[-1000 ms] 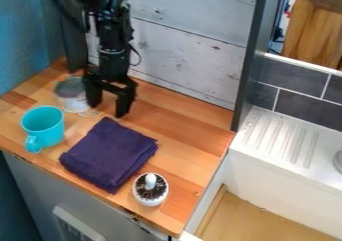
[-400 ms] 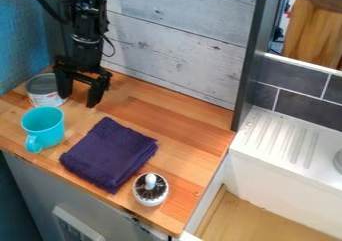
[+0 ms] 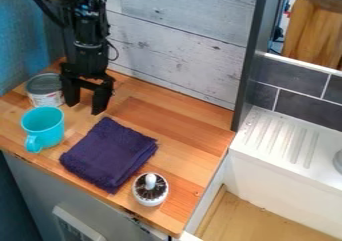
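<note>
Can point(image 3: 45, 98): now farther toward blue wall point(image 3: 23, 45) than a second ago; upright on worktop point(image 3: 177, 132), apparently released. My hand point(image 3: 85, 109): shifted slightly away from wall since last frame; fingers apart, nothing between. Can's place: just beside my wall-side finger, contact uncertain; behind turquoise mug point(image 3: 44, 127).

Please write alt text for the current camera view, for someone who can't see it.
A black gripper, fingers apart and empty, hangs over a wooden counter beside a can. Nearer the camera are a turquoise mug, a folded purple cloth and a small white pot.
</note>
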You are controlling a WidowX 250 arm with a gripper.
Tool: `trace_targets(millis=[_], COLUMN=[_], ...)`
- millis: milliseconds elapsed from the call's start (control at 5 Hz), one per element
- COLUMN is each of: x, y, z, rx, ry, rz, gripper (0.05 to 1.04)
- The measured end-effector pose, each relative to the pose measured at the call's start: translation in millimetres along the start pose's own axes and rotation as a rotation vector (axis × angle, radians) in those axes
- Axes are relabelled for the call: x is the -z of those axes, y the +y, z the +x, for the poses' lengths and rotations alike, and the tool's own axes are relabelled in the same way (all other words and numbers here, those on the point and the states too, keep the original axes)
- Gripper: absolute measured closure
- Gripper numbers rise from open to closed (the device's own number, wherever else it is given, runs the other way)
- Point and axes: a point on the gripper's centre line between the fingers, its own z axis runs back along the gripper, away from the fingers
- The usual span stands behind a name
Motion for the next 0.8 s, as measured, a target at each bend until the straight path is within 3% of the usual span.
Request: trace_targets(millis=[200, 400, 600, 800], x=[-34.3, -45.2, -47.9, -40.6], y=[-21.7, -59.8, -70.4, -91.0], z=[-17.4, -41.7, -69.9, -97.5], rx=[0.135, 0.275, 0.337, 0.392], ry=[-0.093, -0.127, -0.107, -0.048], rz=[-0.021, 0.014, 0.012, -0.009], gripper=[0.092, 0.092, 0.092, 0.092])
